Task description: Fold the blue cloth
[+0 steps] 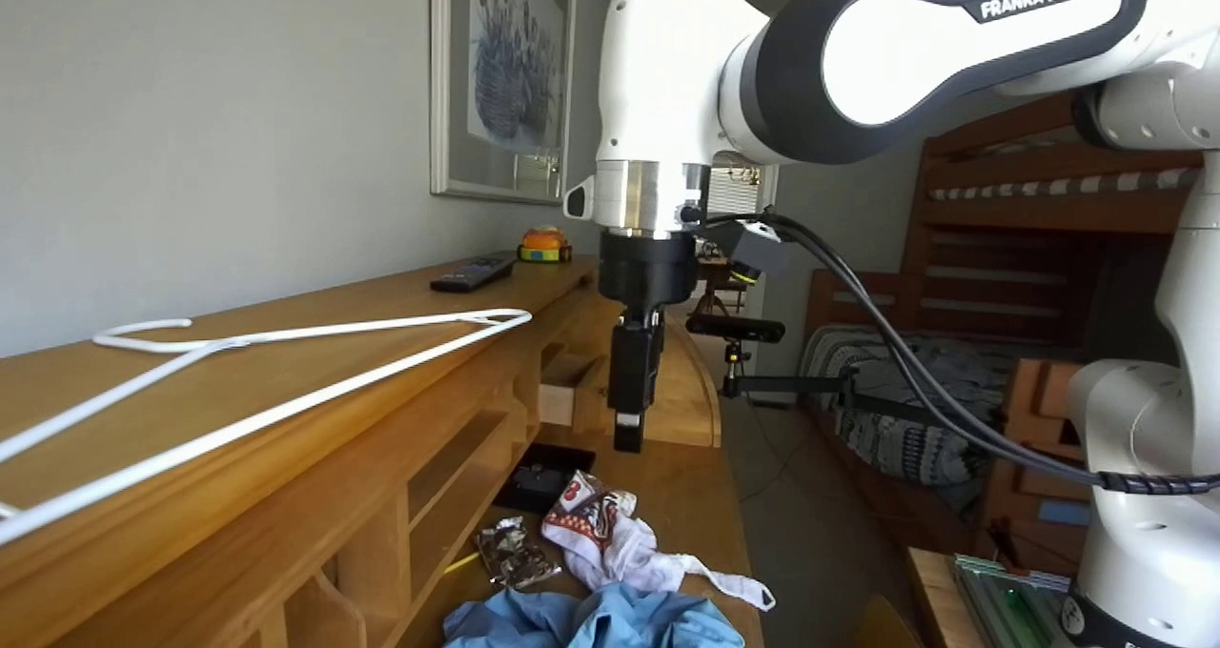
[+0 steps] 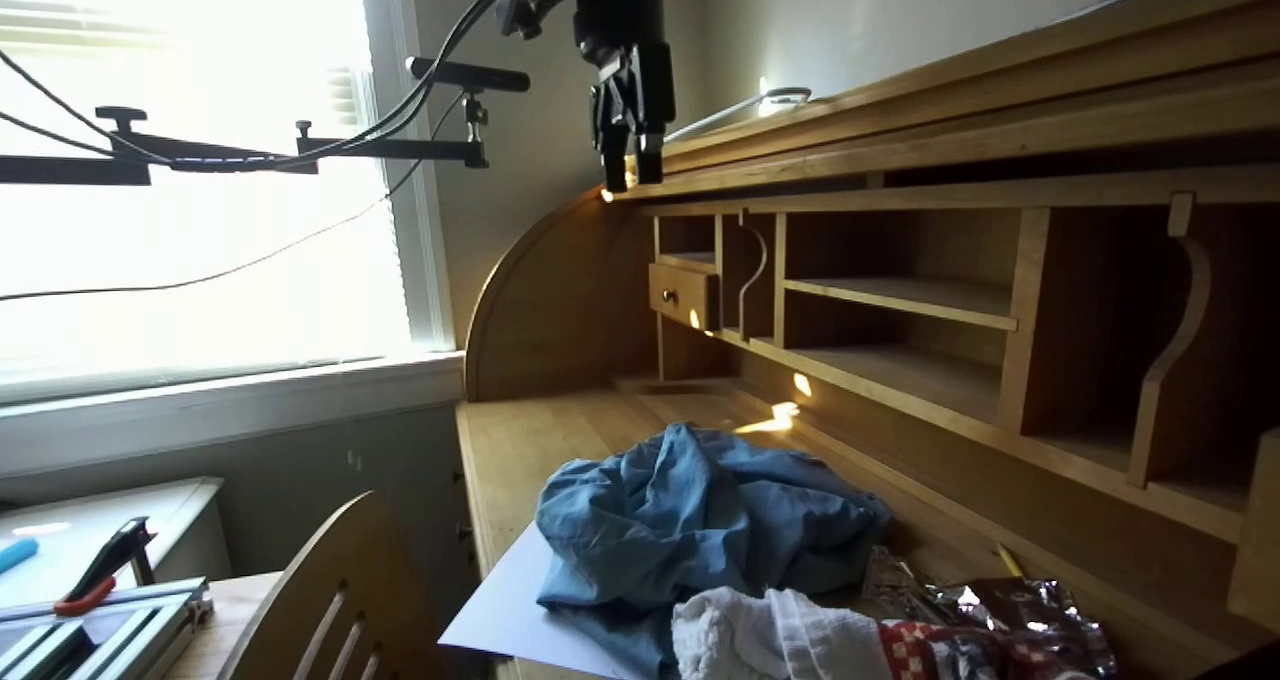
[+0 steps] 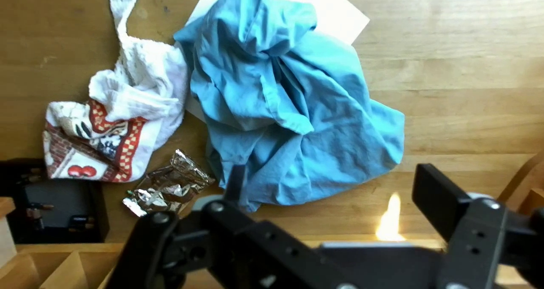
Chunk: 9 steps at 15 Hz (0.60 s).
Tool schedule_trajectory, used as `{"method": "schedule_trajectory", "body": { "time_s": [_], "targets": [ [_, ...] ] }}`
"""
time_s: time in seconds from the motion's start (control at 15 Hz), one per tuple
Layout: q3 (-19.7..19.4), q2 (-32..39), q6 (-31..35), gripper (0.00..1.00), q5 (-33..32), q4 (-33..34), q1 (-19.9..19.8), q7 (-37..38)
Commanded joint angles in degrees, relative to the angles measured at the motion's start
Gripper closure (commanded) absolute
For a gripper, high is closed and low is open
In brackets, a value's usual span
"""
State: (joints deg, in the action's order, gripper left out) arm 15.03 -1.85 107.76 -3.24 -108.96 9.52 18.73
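The blue cloth (image 3: 331, 123) lies crumpled in a heap on the wooden desk. It shows whole in the wrist view, in an exterior view (image 2: 700, 520), and cut off by the bottom edge in an exterior view (image 1: 600, 619). Part of it rests on a white sheet of paper (image 3: 335, 12). My gripper (image 3: 330, 174) is open and empty, its fingers wide apart and pointing down. It hangs high above the desk in both exterior views (image 1: 627, 438) (image 2: 631, 182), not touching the cloth. In the wrist view the left finger overlaps the cloth's lower edge.
A white and red patterned towel (image 3: 144, 80) lies against the cloth's side, near a crinkled foil wrapper (image 3: 170, 187) and a black tray (image 3: 59, 208). The desk's cubbyholes (image 2: 900, 310) and upper shelf, with a white hanger (image 1: 315, 329) on it, line the wall side.
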Motion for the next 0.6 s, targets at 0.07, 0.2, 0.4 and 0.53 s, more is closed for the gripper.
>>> {"method": "schedule_trajectory", "body": {
  "time_s": [0.07,0.2,0.4,0.53],
  "targets": [
    [1.6,8.5,-9.0,0.0,-5.2,10.3,4.8,14.7],
    [1.4,10.3,-8.4,0.0,-5.5,11.7,6.9,19.6],
    [0.7,11.8,-5.8,0.0,-7.9,11.2,9.1,26.5],
    [0.5,13.1,-3.1,0.0,-10.3,10.2,10.1,29.7]
  ]
}}
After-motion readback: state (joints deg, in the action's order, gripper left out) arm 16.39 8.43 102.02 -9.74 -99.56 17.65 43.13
